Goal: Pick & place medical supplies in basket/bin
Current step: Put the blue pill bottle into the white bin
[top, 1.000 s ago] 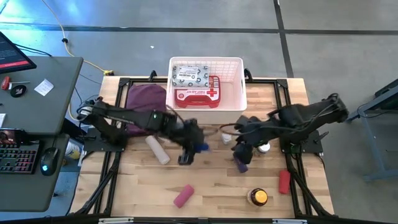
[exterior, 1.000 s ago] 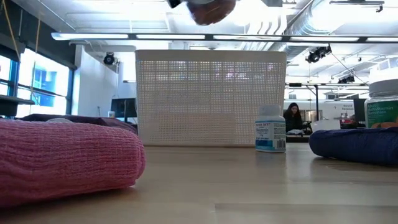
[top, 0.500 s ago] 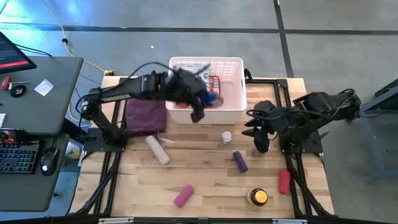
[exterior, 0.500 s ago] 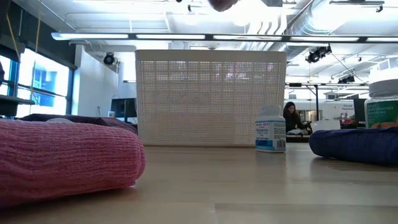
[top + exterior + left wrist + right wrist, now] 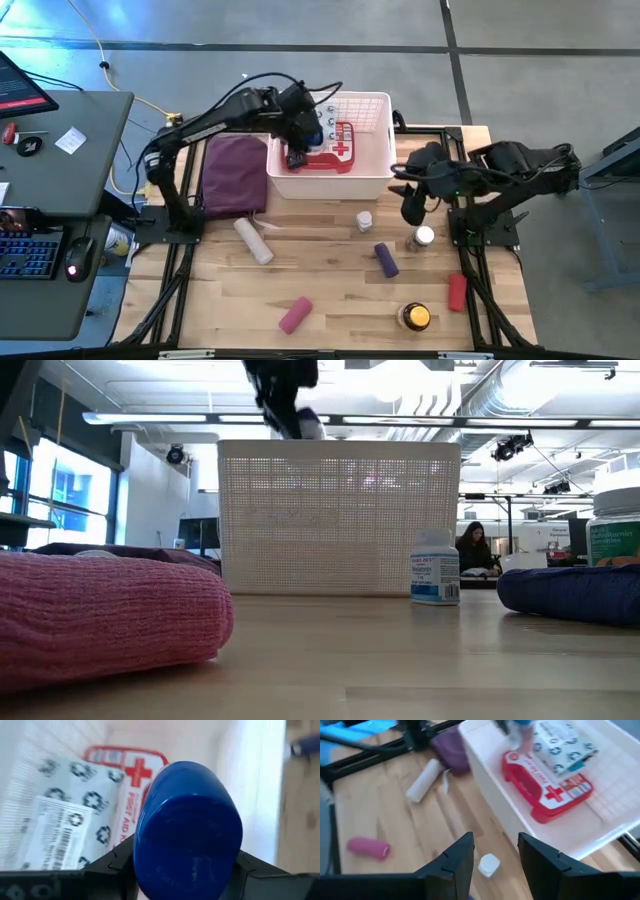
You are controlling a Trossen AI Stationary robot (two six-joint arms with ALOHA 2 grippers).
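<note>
Blue rounded plastic-looking bottle [image 5: 187, 830], likely light, stiff, slick: my left gripper [image 5: 182, 870] clamps its sides above white slotted bin [image 5: 377, 180]; right gripper [image 5: 495, 855] open, empty.

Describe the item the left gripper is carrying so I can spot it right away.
Find the white basket at the table's far edge; the left gripper hangs over its left half, above the red first-aid case and wipes packet. Between its fingers is a blue bottle, the only solid blue, rounded item there.
</note>
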